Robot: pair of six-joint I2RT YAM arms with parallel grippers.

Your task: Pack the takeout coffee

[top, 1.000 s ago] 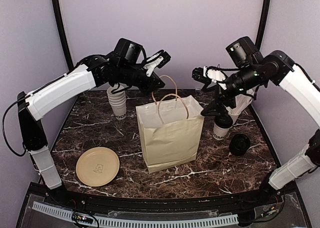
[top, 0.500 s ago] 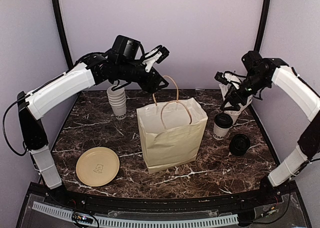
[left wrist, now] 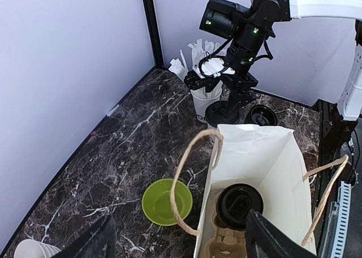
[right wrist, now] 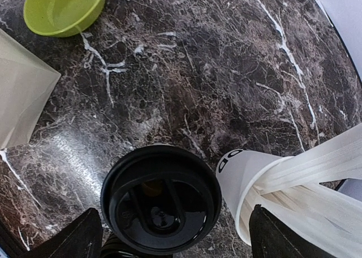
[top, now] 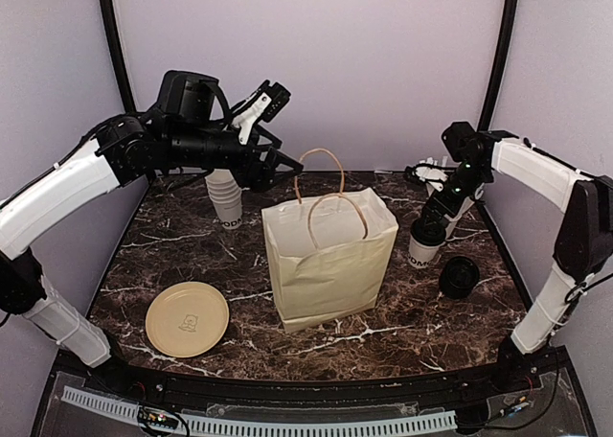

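Dark marble-look tabletop [top: 192,255], glossy and white-veined, with flat pale lilac walls [top: 383,54] all round. The takeout coffee [top: 422,251], white paper under a round black lid, stands centre right beside the creased paper bag [top: 326,264]. The right gripper [top: 430,217] gapes directly over it. The left gripper [top: 283,130] is spread wide and empty, upper left.

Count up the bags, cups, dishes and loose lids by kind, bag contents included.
Bag: 1
Lidded cups: 2 (inside cup, outside cup)
Cup stack: 1
Straw cup: 1
Plate: 1
Bowl: 1
Loose lid stack: 1
Total: 8
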